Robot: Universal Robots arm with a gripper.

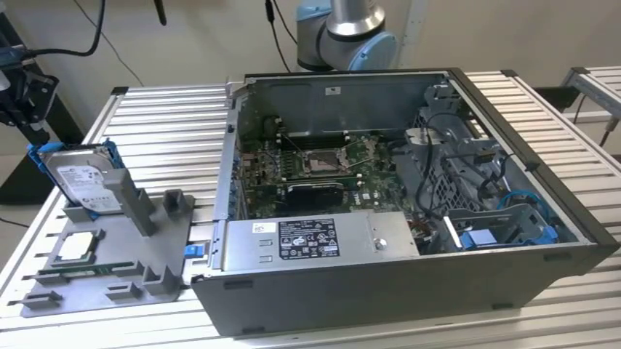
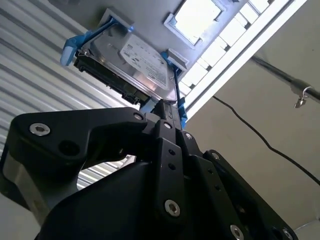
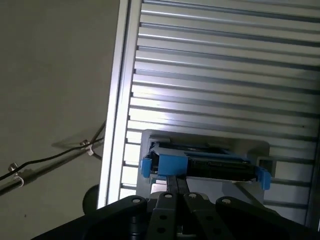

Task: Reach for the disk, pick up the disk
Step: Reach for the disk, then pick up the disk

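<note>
The gripper [image 2: 167, 107] is brought right up against one blue side rail [image 3: 172, 164] of the disk [image 1: 83, 178] in both wrist views, and it is closed on that rail. One arm is counted, and its grey and blue base [image 1: 350, 29] is seen at the far side, behind the computer case [image 1: 388, 291].

One slatted metal table [image 1: 165, 116] bears all the rest. One computer case is laid on it, open on top, toward the exterior view's right. Inside it, one long grey box [image 1: 321, 240] with a black-and-white label is fixed along the near wall.

One grey fixture tray [image 1: 107, 273] is set just beside the case, at the exterior view's left. One disk is stood on edge at the tray's far end, tilted back, with its white label turned toward the near side. Two blue side rails are counted on it, one along each edge. One square silver processor chip [image 1: 78, 247] is laid flat on the tray, nearer than the disk and apart from it.
</note>
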